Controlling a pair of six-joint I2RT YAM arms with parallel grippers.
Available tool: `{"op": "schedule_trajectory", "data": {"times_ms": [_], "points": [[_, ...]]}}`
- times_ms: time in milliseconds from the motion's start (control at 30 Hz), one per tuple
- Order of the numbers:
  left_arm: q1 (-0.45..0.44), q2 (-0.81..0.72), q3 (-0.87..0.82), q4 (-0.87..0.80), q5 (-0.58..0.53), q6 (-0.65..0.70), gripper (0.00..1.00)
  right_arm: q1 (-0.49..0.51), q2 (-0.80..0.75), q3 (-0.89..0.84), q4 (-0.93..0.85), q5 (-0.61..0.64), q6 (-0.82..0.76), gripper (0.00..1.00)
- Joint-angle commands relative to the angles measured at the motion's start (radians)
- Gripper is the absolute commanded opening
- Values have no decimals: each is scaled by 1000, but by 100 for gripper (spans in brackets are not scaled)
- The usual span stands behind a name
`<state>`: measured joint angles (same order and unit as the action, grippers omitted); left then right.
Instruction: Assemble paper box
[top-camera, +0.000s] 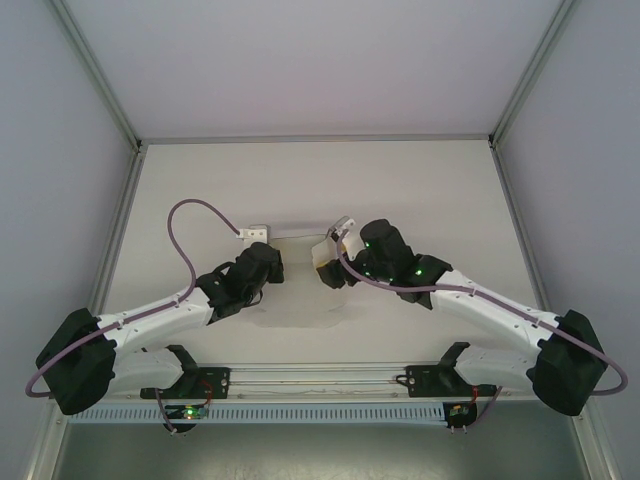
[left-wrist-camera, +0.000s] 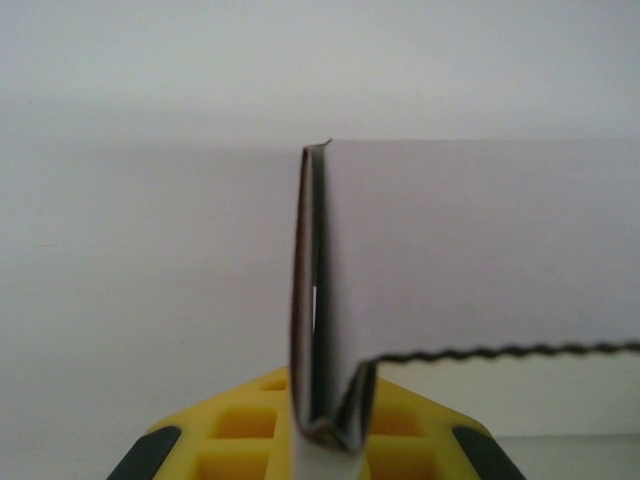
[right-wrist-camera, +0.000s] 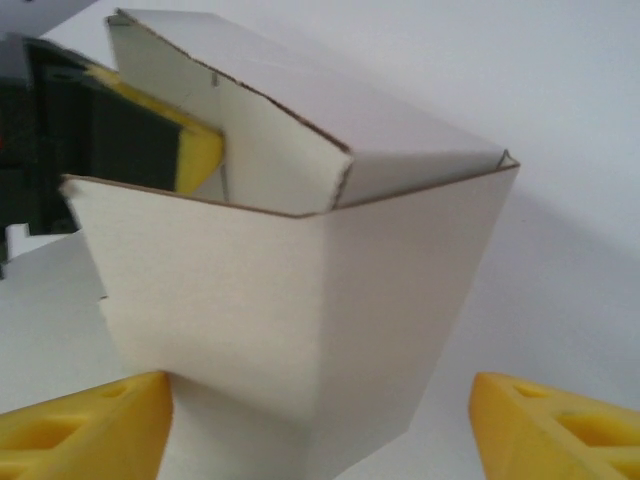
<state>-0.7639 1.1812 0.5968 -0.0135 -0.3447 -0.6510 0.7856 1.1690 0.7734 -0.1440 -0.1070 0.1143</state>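
Observation:
The paper box (top-camera: 300, 268) is a white, partly folded paperboard shell standing between my two grippers at mid-table. My left gripper (left-wrist-camera: 325, 445) is shut on a doubled wall of the box (left-wrist-camera: 480, 250), whose edge rises straight up from between the yellow fingers. In the right wrist view the box (right-wrist-camera: 300, 300) fills the middle with a flap leaning over its open top, and the left gripper (right-wrist-camera: 120, 130) reaches into it from the upper left. My right gripper (right-wrist-camera: 320, 440) is open and straddles the box's lower corner. Its left finger (right-wrist-camera: 80, 430) is against the box and its right finger (right-wrist-camera: 560, 425) stands apart from it.
The white table (top-camera: 420, 190) has white walls with metal corner posts on three sides. A purple cable (top-camera: 185, 215) loops above the left arm. A rail with the arm bases (top-camera: 320, 380) runs along the near edge.

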Motion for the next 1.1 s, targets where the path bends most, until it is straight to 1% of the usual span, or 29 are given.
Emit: {"op": "schedule_trajectory", "data": {"times_ms": [0, 67, 167, 300, 400, 533, 600, 733, 833, 900, 1000, 1067], "points": [[6, -5, 23, 48, -2, 14, 0, 30, 21, 35, 26, 233, 40, 70], [6, -4, 22, 54, 2, 15, 0, 45, 41, 40, 29, 295, 56, 68], [6, 3, 23, 60, 7, 16, 0, 49, 84, 47, 40, 329, 80, 67], [7, 17, 34, 49, 4, 17, 0, 52, 132, 52, 61, 336, 89, 60], [6, 21, 35, 56, 12, 18, 0, 53, 163, 52, 86, 354, 99, 51], [6, 23, 31, 80, 32, 27, 0, 57, 214, 66, 91, 413, 107, 51], [5, 27, 27, 89, 33, 27, 0, 55, 241, 71, 102, 410, 107, 51], [5, 32, 31, 92, 44, 31, 0, 55, 271, 56, 156, 354, 101, 49], [5, 21, 21, 120, 64, 33, 0, 53, 272, 39, 191, 338, 93, 41], [5, 12, 17, 132, 79, 38, 0, 53, 269, 28, 215, 335, 85, 40], [5, 1, 18, 130, 78, 36, 0, 50, 262, 13, 239, 357, 81, 33], [5, -2, 21, 126, 74, 36, 0, 50, 261, 18, 225, 397, 87, 26]]}}
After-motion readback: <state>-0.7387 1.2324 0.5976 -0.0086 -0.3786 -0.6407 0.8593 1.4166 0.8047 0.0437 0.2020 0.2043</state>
